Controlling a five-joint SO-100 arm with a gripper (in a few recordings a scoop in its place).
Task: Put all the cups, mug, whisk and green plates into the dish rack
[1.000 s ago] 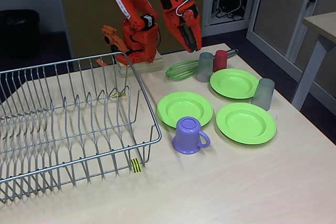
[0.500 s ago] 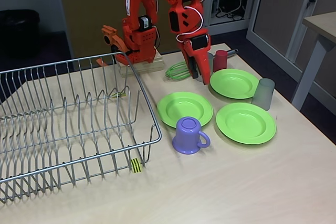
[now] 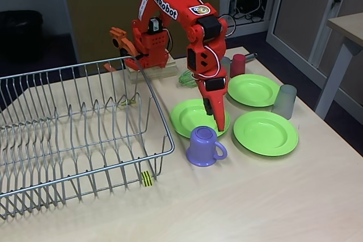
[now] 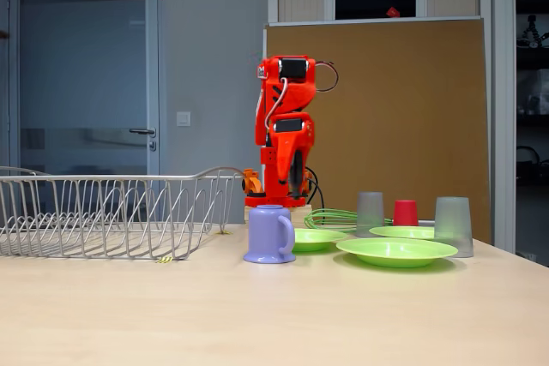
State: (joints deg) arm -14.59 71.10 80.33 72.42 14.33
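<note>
one arm | has swung from cups to mug

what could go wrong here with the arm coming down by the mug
The end effector hangs low over the nearest green plate, close beside the upside-down mug. It may bump the mug and slide it, or press on the plate's rim and tip it. The dish rack stands close on the mug's other side.

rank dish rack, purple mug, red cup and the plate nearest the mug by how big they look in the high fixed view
1. dish rack
2. plate by the mug
3. purple mug
4. red cup, though it stands farthest back, which shrinks it
</note>
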